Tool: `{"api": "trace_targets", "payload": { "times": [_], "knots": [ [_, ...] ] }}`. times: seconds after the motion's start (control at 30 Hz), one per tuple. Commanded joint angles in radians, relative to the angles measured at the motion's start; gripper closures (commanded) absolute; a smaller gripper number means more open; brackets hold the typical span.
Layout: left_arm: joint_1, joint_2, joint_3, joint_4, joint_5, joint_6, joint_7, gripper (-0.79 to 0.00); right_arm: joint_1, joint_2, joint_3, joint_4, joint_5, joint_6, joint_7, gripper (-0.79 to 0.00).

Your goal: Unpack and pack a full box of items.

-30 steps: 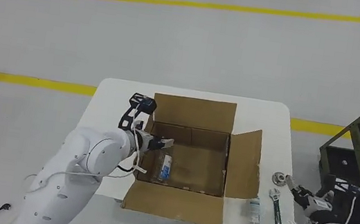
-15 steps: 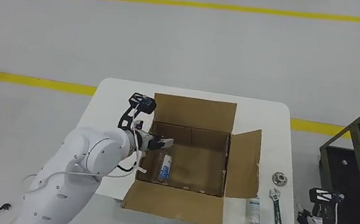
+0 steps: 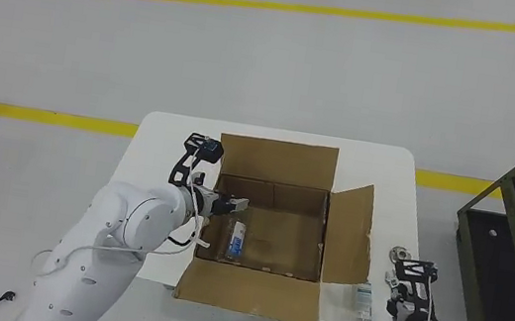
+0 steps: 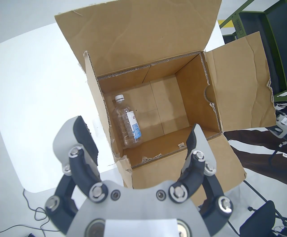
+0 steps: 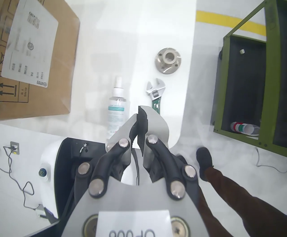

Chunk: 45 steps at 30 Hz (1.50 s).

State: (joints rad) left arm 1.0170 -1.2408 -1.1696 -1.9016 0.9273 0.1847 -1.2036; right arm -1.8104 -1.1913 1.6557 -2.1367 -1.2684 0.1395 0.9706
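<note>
Now, arms flank the box (image 3: 278,159).
Left gripper (image 4: 136,126) spread wide mid-frame; right gripper (image 5: 141,112) pinched empty, lower right.

Wide bare floor inside the open box (image 4: 192,89), a lone bottle (image 4: 129,125) against one side wall.

An industrial hall, on the evidence of its wide, smooth pale grey floor (image 3: 271,72) crossed by painted yellow lane lines (image 3: 261,3) of the kind seen in factories and warehouses. An olive-green steel-frame rack (image 5: 269,67) stands near a lone white table with rounded corners (image 3: 171,138). A small power socket (image 5: 14,147) sits in the floor with a cable plugged in.
</note>
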Motion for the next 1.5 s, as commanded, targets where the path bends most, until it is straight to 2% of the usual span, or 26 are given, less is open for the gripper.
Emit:
{"api": "trace_targets", "payload": {
  "times": [0.0,0.03,0.07,0.27,0.47,0.57,0.7,0.8,0.87,0.93,1.27,1.47],
  "knots": [
    [0.0,0.0,0.0,0.0,0.0,0.0,0.0,-0.785,0.036,-0.003,-0.04,0.011,-0.018,0.036,0.032,-0.52],
    [0.0,0.0,0.0,0.0,0.0,0.0,0.0,-0.785,0.05,-0.004,-0.051,0.016,-0.02,0.05,0.044,-0.748],
    [0.0,0.0,0.0,0.0,0.0,0.0,0.0,-0.785,0.061,-0.005,-0.06,0.019,-0.028,0.058,0.053,-0.785],
    [0.0,0.0,0.0,0.0,0.0,0.0,0.0,-0.785,0.125,-0.011,-0.112,0.092,-0.059,0.098,0.114,-0.785],
    [0.0,0.0,0.0,0.0,0.0,0.0,0.0,-0.785,0.174,-0.017,-0.166,0.172,-0.1,0.114,0.102,-0.785],
    [0.0,0.0,0.0,0.0,0.0,0.0,0.0,-0.785,0.184,-0.02,-0.193,0.206,-0.116,0.114,0.103,-0.705],
    [0.0,0.0,0.0,0.0,0.0,0.0,0.0,-0.785,0.199,-0.024,-0.216,0.24,-0.127,0.116,0.095,-0.662],
    [0.0,0.0,0.0,0.0,0.0,0.0,0.0,-0.785,0.21,-0.027,-0.229,0.265,-0.133,0.116,0.094,-0.57],
    [0.0,0.0,0.0,0.0,0.0,0.0,0.0,-0.785,0.218,-0.029,-0.235,0.282,-0.13,0.116,0.093,-0.536],
    [0.0,0.0,0.0,0.0,0.0,0.0,0.0,-0.785,0.223,-0.03,-0.242,0.296,-0.133,0.115,0.091,-0.434],
    [0.0,0.0,0.0,0.0,0.0,0.0,0.0,-0.785,0.246,-0.037,-0.262,0.351,-0.143,0.112,0.089,-0.462],
    [0.0,0.0,0.0,0.0,0.0,0.0,0.0,-0.785,0.255,-0.041,-0.273,0.377,-0.145,0.113,0.085,-0.453]
  ]
}}
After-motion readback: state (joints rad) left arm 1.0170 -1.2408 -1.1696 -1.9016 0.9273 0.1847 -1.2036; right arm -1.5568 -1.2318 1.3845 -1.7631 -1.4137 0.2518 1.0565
